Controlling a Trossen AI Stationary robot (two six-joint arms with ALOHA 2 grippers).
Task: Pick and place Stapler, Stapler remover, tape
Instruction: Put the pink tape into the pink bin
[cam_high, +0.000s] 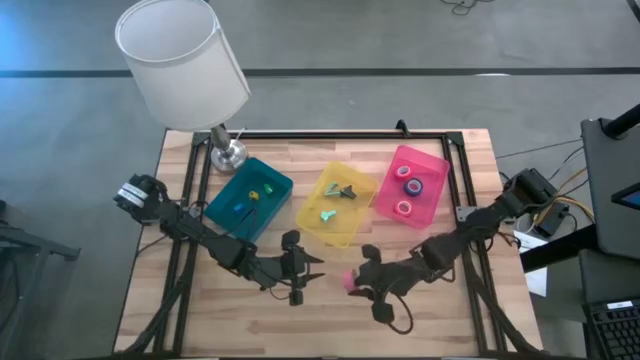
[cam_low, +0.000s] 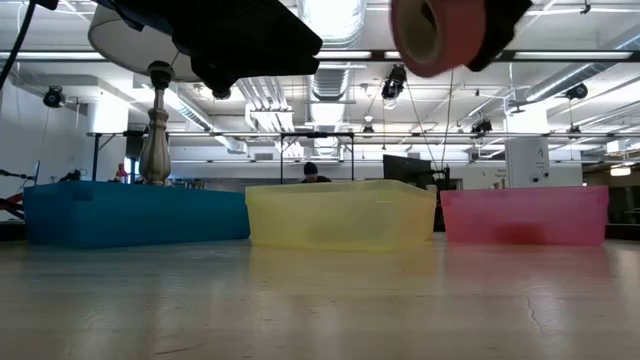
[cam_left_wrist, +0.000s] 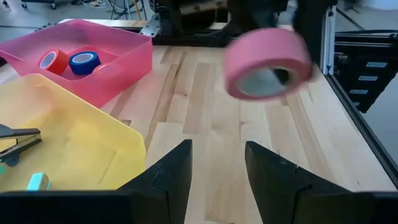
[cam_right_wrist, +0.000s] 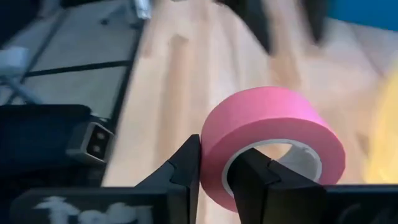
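Right pincer (cam_high: 352, 281) is pinching the pink tape (cam_right_wrist: 272, 134), one finger (cam_right_wrist: 185, 171) outside the ring's wall and the other through its open centre. I see the roll lifted clear of the bench (cam_high: 440, 310), over the front middle of it, near the yellow bin (cam_high: 333, 232). From the low view the pink roll hangs well above the bench top. Left pincer (cam_high: 318, 268) hovers just beside it over the bench, fingers (cam_left_wrist: 169, 176) spread with nothing between them. I count the red tape (cam_left_wrist: 52, 61) and the blue tape (cam_left_wrist: 83, 61) lying side by side in the pink bin (cam_high: 432, 202). Small tools lie in the yellow bin and the blue bin (cam_high: 225, 205); I cannot tell which is stapler or remover.
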